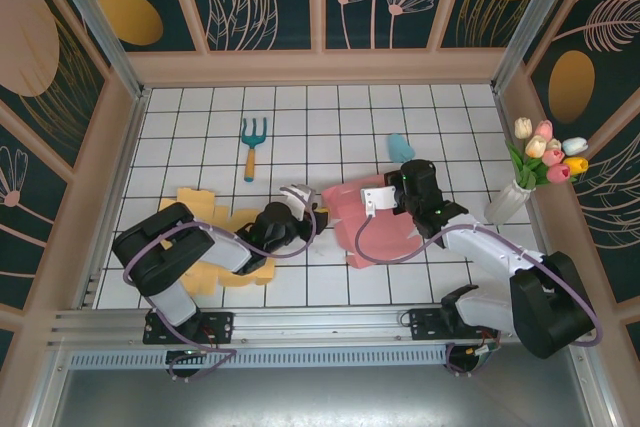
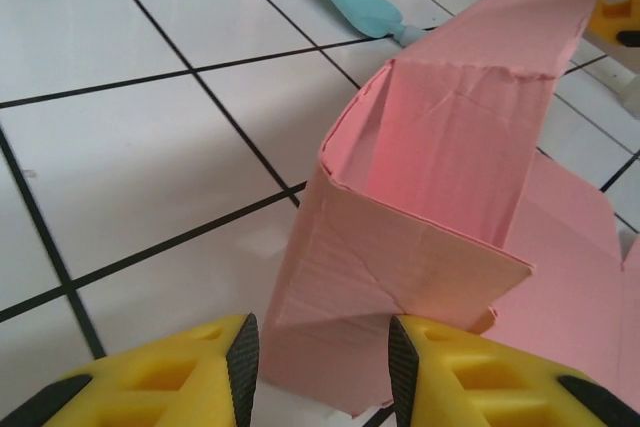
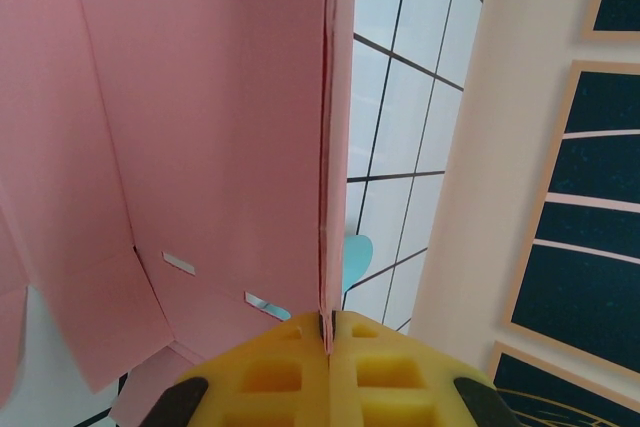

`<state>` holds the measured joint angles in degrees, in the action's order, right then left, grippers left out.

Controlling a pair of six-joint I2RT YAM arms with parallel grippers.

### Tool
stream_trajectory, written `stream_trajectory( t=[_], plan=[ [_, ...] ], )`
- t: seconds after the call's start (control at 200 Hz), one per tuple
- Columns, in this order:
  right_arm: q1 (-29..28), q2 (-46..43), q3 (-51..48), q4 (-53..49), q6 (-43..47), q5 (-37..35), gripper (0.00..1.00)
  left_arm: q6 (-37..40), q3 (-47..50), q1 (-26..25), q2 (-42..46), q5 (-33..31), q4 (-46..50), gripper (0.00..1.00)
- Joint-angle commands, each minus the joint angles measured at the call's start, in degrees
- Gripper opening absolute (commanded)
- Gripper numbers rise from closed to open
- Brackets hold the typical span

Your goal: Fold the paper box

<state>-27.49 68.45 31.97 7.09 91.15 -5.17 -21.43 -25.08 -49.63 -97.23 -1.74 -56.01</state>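
The pink paper box (image 1: 352, 219) lies partly folded on the tiled table between my two arms. In the left wrist view its walls (image 2: 440, 147) stand up in a half-formed corner. My left gripper (image 2: 322, 367) straddles the low front corner with its jaws apart: the right pad touches the paper and the left pad stands just clear of it. From above, the left gripper (image 1: 318, 209) sits at the box's left edge. My right gripper (image 3: 328, 327) is shut on the edge of an upright doubled panel of the box (image 3: 200, 127), at the box's far right side (image 1: 375, 205).
A flat yellow paper box (image 1: 205, 237) lies under the left arm. An orange-handled garden fork (image 1: 252, 142) and a light blue trowel (image 1: 400, 145) lie farther back. A vase of tulips (image 1: 530, 172) stands by the right wall.
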Motion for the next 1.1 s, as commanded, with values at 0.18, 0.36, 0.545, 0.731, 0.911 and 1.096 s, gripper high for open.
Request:
stream_trajectory(
  t=[0.18, 0.36, 0.545, 0.731, 0.911, 1.096],
  plan=[
    [-0.43, 1.10, -0.31, -2.06, -0.18, -1.04, 0.00, -1.94, -2.40, -0.73, -2.86, 2.27, -3.05, 0.38],
    [-0.74, 0.77, -1.26, -0.48, 1.16, -2.20, 0.00, -2.65, -2.77, -0.85, -4.23, 2.90, -4.15, 0.36],
    [-1.87, 0.97, -2.67, 2.21, 3.24, -4.40, 0.00, -3.40, -3.48, -1.20, -5.13, 3.31, -4.65, 0.36],
    [-2.40, 1.82, -3.14, 3.15, 3.68, -5.34, 0.00, -4.31, -3.83, -1.70, -5.55, 3.75, -5.96, 0.36],
    [-2.78, 2.84, -3.20, 3.37, 3.71, -6.06, 0.00, -5.61, -4.48, -2.61, -6.40, 4.30, -7.13, 0.33],
    [-3.01, 2.92, -3.24, 3.55, 3.75, -6.37, 0.00, -6.27, -6.46, -3.76, -8.01, 3.86, -6.69, 0.32]
  ],
)
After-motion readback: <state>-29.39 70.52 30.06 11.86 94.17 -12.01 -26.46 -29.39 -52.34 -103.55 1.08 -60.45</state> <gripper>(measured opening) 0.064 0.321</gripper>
